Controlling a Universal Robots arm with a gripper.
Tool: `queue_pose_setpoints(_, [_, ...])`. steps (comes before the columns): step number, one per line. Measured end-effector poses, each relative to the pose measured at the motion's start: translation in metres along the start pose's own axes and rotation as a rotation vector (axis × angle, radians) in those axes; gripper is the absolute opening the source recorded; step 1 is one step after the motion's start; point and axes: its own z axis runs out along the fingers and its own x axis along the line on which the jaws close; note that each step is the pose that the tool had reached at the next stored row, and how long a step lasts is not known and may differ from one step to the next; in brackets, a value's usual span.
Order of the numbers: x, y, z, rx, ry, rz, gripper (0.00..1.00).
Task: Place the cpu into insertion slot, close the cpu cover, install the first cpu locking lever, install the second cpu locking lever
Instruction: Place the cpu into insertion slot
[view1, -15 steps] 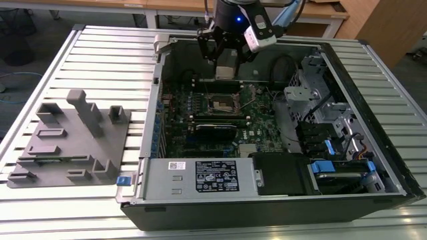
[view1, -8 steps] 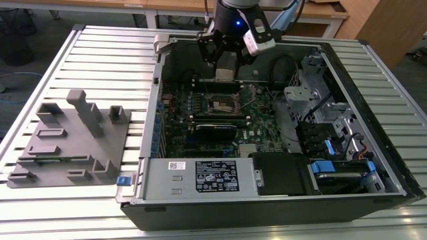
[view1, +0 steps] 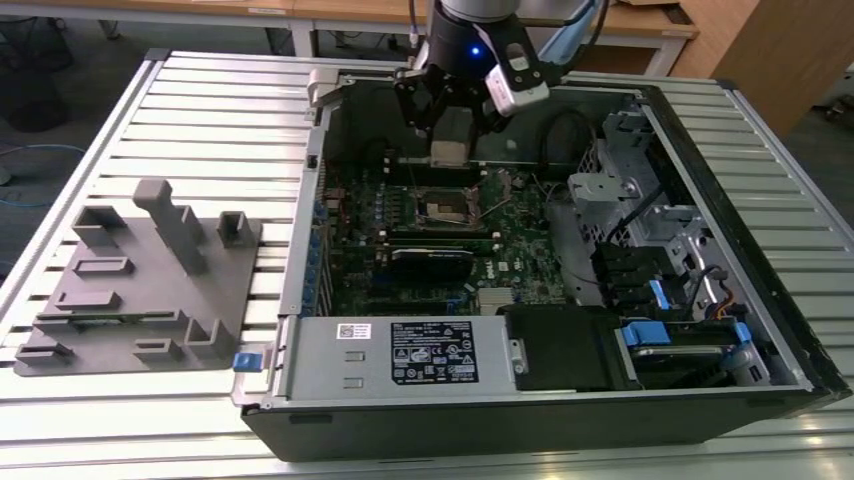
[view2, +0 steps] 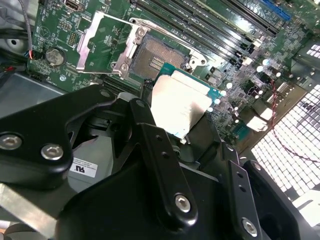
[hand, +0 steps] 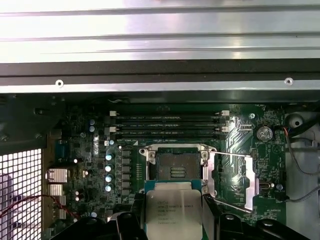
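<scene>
My gripper (view1: 451, 150) hangs over the far part of the open computer case, shut on the cpu (view2: 180, 107), a flat square chip with a silver-grey face. In the first wrist view the cpu (hand: 172, 215) sits between two black fingers (hand: 212, 215), just short of the insertion slot (hand: 177, 167) and above the board. The insertion slot (view2: 152, 57) lies bare, its dark pin field showing. The cpu cover (hand: 232, 182) is swung open and lies beside the slot, as also seen in the second wrist view (view2: 102, 45). The slot (view1: 447, 205) sits mid-board in the exterior view.
A grey fixture plate (view1: 147, 290) with upright blocks lies on the exterior view's left. Inside the case stand a power supply (view1: 400, 350), a black card (view1: 430, 262) and a drive cage (view1: 654, 220). Memory slots (hand: 170, 125) run beyond the socket.
</scene>
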Motion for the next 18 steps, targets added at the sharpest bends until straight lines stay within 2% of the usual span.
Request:
queue_pose_setpoints(10, [-0.0002,-0.0003,0.0085,0.0000,0.0000,0.000,0.54])
queue_pose_setpoints(18, [-0.0002,-0.0005,0.0124,0.0001,0.0000,0.000,0.54])
